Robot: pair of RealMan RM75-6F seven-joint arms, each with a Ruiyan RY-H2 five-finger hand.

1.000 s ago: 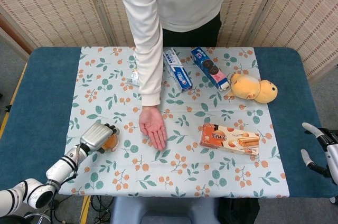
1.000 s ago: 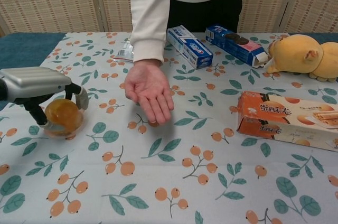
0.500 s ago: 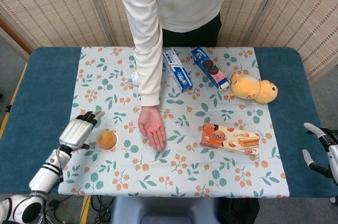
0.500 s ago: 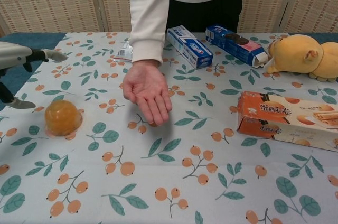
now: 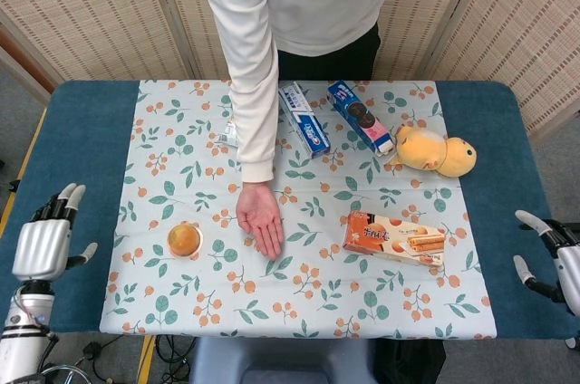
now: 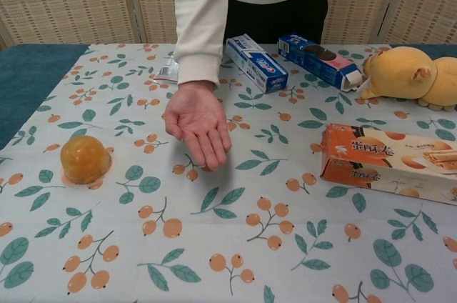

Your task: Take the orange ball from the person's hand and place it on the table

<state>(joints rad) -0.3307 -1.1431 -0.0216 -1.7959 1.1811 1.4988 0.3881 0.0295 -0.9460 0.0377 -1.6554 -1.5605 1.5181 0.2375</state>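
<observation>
The orange ball (image 5: 184, 239) (image 6: 85, 159) lies by itself on the floral cloth, left of the person's hand (image 5: 261, 218) (image 6: 198, 123), which is palm up and empty. My left hand (image 5: 45, 241) is open with its fingers spread, well to the left of the ball over the blue table edge; the chest view does not show it. At the far right edge my right hand (image 5: 548, 257) is open with nothing in it, far from the ball.
A toothpaste box (image 5: 304, 120), a blue cookie pack (image 5: 360, 118) and a yellow plush toy (image 5: 437, 151) lie at the back. An orange biscuit box (image 5: 394, 238) sits right of the person's hand. The person's arm (image 5: 253, 85) reaches over the cloth's middle.
My left hand let go of the orange ball, opened, and drew back left off the cloth. The ball stays where it was set. The right hand barely moved.
</observation>
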